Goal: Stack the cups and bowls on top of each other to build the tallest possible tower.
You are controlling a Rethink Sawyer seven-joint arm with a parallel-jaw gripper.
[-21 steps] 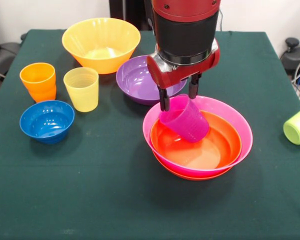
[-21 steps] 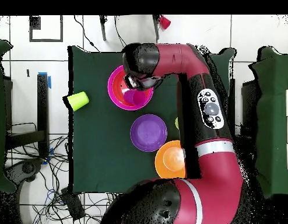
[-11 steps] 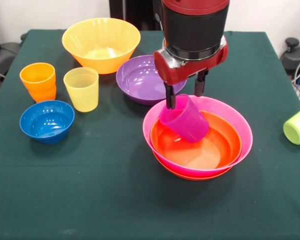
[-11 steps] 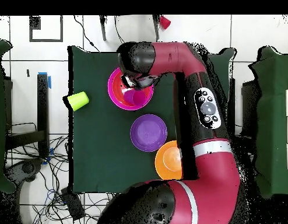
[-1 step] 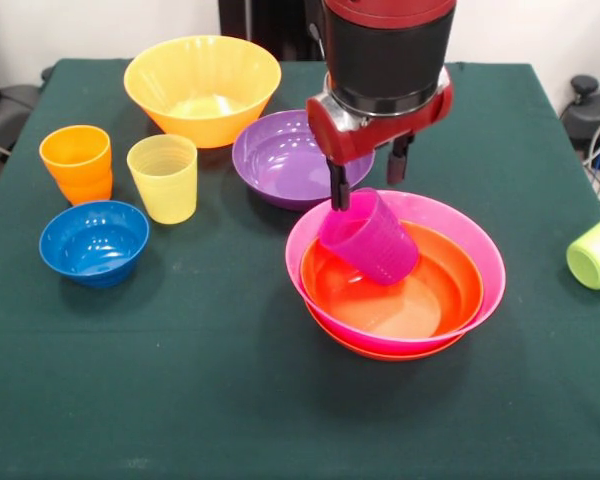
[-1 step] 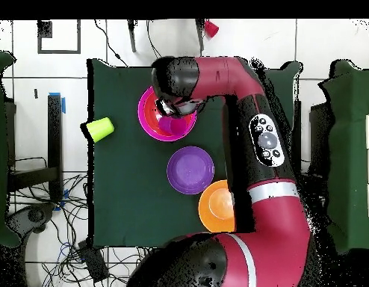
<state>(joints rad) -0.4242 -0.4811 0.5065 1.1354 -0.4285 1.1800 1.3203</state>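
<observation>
The gripper (image 5: 367, 186) hangs over the far rim of the pink bowl (image 5: 478, 250), its jaws apart and just above the purple cup (image 5: 373, 239), not clamping it. That cup leans tilted inside a red-orange bowl (image 5: 440, 290) nested in the pink one; a second red-orange rim peeks out beneath. In the overhead view the arm (image 6: 251, 97) hides part of the pile. The lime green cup (image 5: 598, 250) lies on its side, cut off at the bench (image 5: 180, 380) edge.

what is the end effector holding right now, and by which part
Nothing: the end effector is open above the purple cup, which leans tilted in the stacked bowls.
</observation>
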